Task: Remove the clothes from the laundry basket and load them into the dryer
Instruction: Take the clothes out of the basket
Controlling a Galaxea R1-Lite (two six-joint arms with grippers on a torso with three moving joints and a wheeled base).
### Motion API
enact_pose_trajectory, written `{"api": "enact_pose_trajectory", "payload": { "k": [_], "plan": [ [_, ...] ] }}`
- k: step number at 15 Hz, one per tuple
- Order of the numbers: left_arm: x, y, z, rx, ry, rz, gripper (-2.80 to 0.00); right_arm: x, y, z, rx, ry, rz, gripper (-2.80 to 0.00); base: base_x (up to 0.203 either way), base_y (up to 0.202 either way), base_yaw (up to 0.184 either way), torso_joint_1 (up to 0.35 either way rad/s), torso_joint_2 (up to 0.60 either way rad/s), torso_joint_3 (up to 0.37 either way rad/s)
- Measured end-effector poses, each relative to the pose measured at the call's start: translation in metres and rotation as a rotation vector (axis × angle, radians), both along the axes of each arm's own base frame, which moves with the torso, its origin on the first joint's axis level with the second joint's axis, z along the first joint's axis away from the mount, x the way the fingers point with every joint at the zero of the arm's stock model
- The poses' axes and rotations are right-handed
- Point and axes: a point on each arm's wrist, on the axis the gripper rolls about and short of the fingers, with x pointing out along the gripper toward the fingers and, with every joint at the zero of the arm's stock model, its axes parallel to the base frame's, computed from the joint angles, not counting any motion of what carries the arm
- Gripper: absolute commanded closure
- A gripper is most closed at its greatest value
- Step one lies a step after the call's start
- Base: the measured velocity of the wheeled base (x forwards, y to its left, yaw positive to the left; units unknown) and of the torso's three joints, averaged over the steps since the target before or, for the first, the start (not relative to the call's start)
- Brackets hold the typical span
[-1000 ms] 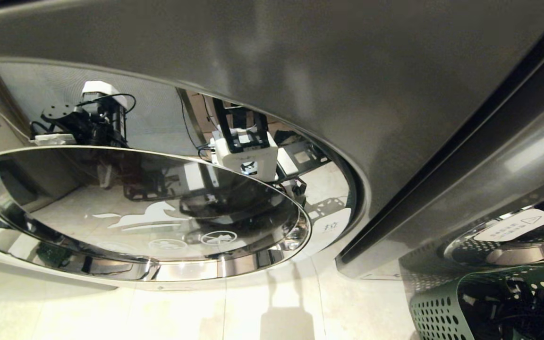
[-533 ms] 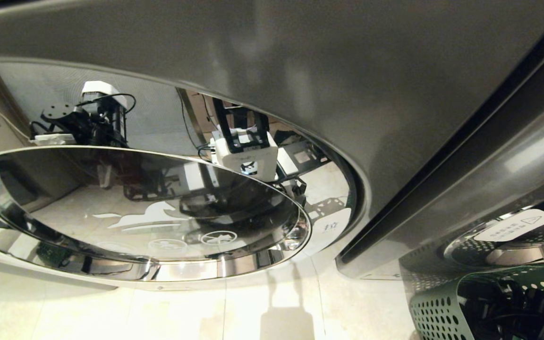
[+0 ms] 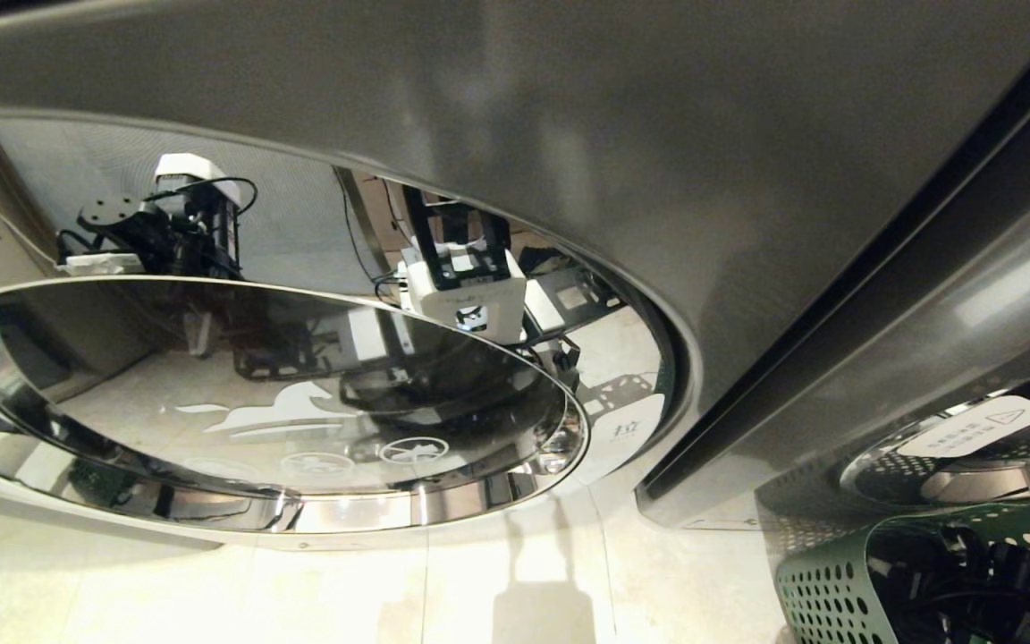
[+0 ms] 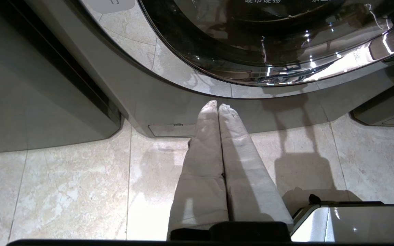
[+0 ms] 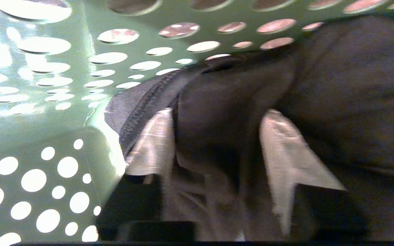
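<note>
The dryer [image 3: 953, 447] stood at the head view's right edge, just behind the laundry basket [image 3: 828, 590]. Inside the basket, the right claw [image 5: 217, 147] had drawn its fingers in over the last second, and they now stood partly apart with a fold of the dark clothes [image 5: 337, 85] between them; the blur left it unclear whether the fold was truly pinched. The garment's stitched seam ran slantwise toward the perforated wall. The left claw [image 4: 217, 106], fingers together, hung parked over the floor [image 4: 63, 188].

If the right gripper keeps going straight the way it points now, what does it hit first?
Most likely the dark charcoal fabric clothes bunched between the right gripper's fingers; the perforated green plastic laundry basket wall lies beyond, though depth is unclear.
</note>
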Motion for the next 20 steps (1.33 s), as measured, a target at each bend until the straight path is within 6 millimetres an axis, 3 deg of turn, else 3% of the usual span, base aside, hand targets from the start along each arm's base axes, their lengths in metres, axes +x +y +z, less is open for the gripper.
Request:
{"api": "enact_pose_trajectory", "payload": {
  "k": [10,15,20],
  "plan": [
    [0.000,0.000,0.000,0.000,0.000,0.000,0.00,-0.014,-0.014,0.002,0.016,0.018,-0.046,0.00,0.000,0.000,0.000,0.000,0.00,0.000],
    [0.000,0.000,0.000,0.000,0.000,0.000,0.00,-0.035,-0.043,0.034,0.050,0.051,-0.127,0.00,0.000,0.000,0.000,0.000,0.00,0.000],
    [0.000,0.000,0.000,0.000,0.000,0.000,0.00,-0.066,-0.037,0.075,0.091,0.086,-0.172,0.00,0.000,0.000,0.000,0.000,0.00,0.000]
  ]
}}
